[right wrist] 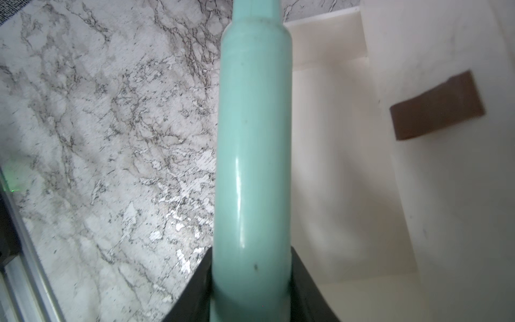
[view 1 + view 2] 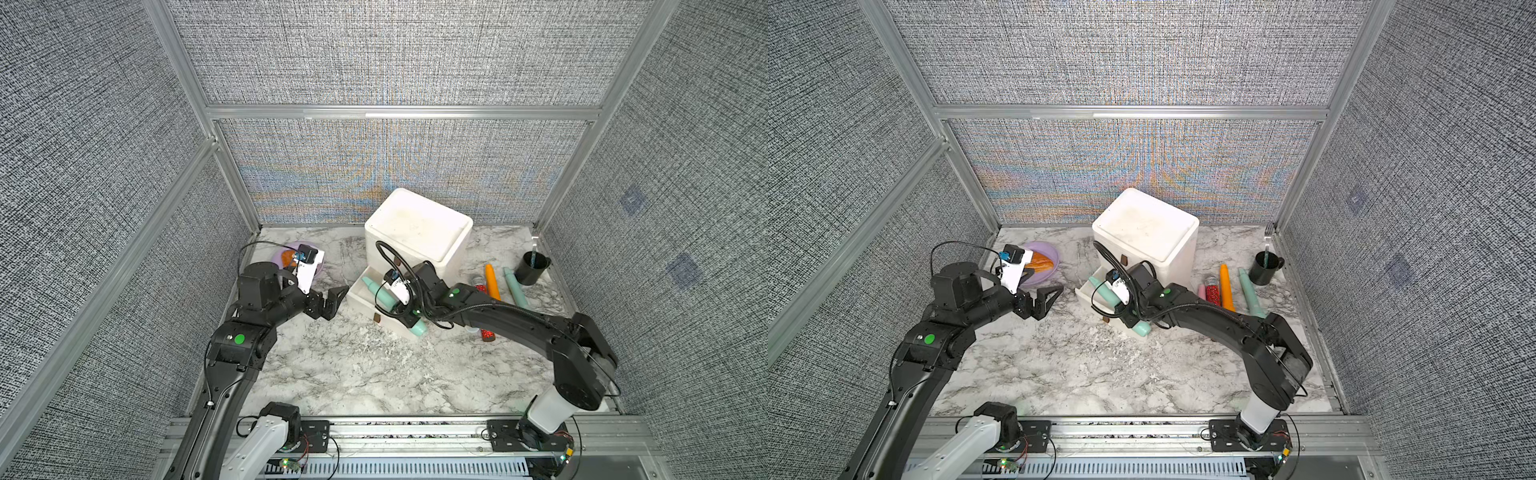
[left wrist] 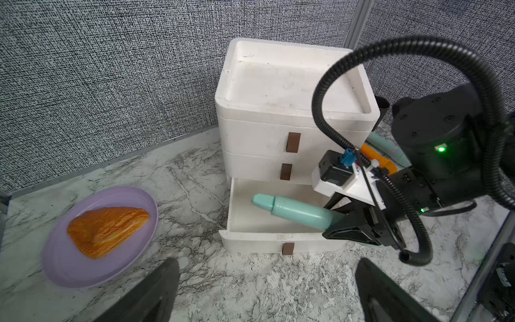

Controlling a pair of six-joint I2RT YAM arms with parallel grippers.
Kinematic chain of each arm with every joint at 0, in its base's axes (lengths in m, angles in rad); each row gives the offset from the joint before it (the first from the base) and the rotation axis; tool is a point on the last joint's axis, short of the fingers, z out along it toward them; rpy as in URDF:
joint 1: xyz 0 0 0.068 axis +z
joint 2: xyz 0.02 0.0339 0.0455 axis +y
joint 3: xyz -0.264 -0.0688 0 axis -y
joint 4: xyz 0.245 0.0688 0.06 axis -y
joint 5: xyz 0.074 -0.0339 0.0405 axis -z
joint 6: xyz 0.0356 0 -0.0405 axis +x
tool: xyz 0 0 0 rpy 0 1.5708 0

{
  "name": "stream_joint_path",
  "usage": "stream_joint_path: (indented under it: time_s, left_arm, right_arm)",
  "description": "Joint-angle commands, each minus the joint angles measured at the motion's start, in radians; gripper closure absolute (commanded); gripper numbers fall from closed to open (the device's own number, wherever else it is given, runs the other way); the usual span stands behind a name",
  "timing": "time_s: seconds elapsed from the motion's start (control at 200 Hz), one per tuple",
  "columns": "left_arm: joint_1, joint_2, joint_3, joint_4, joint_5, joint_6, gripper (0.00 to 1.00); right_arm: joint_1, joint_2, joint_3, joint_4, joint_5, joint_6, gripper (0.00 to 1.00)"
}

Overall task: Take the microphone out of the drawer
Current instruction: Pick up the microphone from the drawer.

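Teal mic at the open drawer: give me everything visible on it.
The microphone is smooth, glossy mint-teal, plastic by its look: a thick cylinder stepping down to a narrower blunt tip. The right gripper is shut on its thick end. It is held lying down, slanting across the open bottom drawer, tip over the inside, thick end past the front wall. Contact with the drawer cannot be told.

Right end effector (image 2: 1128, 314) grips the teal microphone (image 2: 1106, 292) over the open drawer (image 2: 1085, 291).
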Motion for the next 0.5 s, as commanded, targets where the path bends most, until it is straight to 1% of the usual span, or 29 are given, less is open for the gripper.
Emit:
stream_joint_path:
  time_s: [0.0, 0.215, 0.495]
  left_arm:
    - [0.002, 0.003, 0.004, 0.036, 0.022, 0.005, 0.00]
    - [0.005, 0.009, 0.005, 0.040, 0.031, 0.003, 0.00]
    - [0.010, 0.006, 0.008, 0.041, 0.033, -0.002, 0.00]
  right_arm:
    - [0.007, -0.057, -0.061, 0.050, 0.013, 0.045, 1.00]
    - [0.021, -0.181, -0.211, 0.060, -0.004, 0.101, 1.00]
    - [0.058, -0.311, -0.360, 0.015, -0.002, 0.243, 1.00]
